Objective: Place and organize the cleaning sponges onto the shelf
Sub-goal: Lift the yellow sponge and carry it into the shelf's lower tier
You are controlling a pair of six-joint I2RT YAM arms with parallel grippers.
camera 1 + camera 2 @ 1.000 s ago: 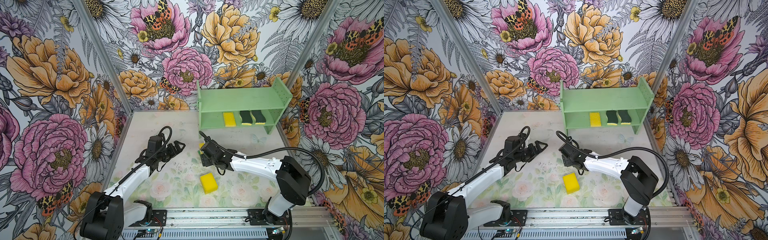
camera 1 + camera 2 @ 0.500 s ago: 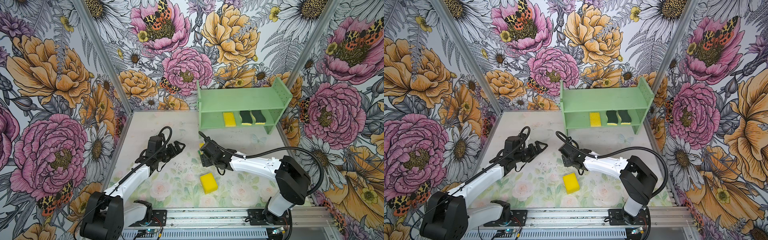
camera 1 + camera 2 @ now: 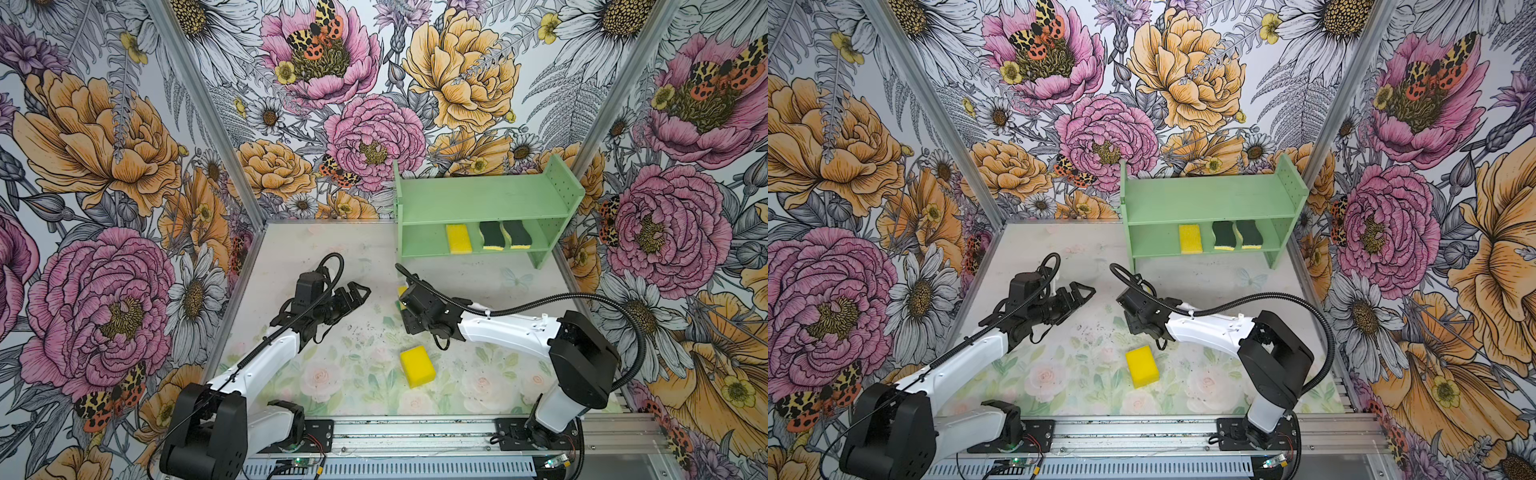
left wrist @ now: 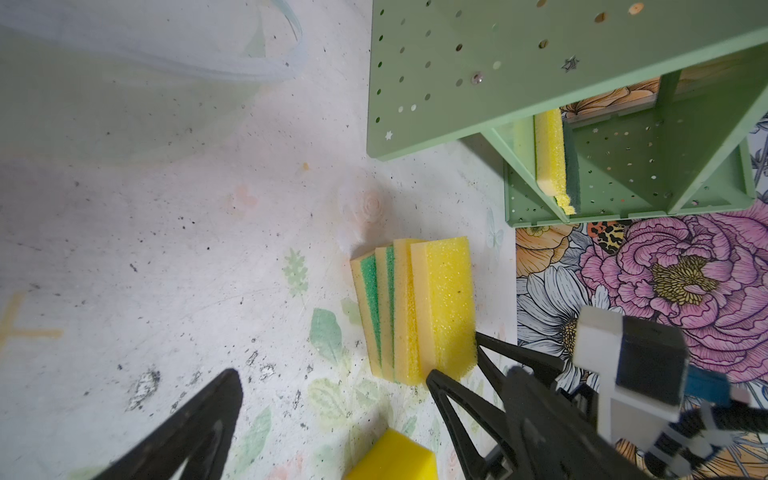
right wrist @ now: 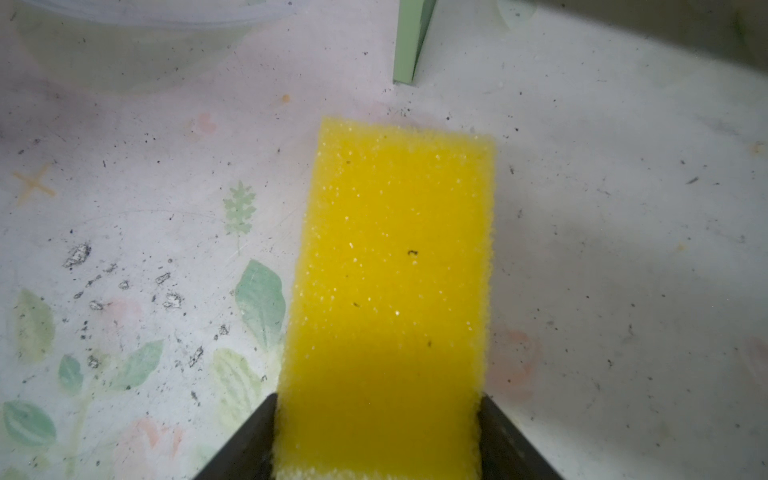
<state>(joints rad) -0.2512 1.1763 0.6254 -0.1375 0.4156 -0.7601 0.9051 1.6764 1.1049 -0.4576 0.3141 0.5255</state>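
Out in the middle of the tabletop (image 3: pixel 299 249), a fanned stack of sponges (image 4: pixel 399 307) sits under the right claw (image 5: pixel 376 405), both jaws pressed against the top yellow sponge (image 5: pixel 395 249). Nearer, a lone yellow sponge (image 3: pixel 417 365) lies by itself. Far right, the shelf (image 3: pixel 478 199) holds a shelved yellow sponge (image 3: pixel 458 237) and two dark-green-topped sponges (image 3: pixel 490 232) on its lower tier. At left, the left claw (image 3: pixel 360 290) hovers wide open, empty.

Yellow sponge (image 5: pixel 395 270) — its end in the right tool (image 5: pixel 376 405) cut off.
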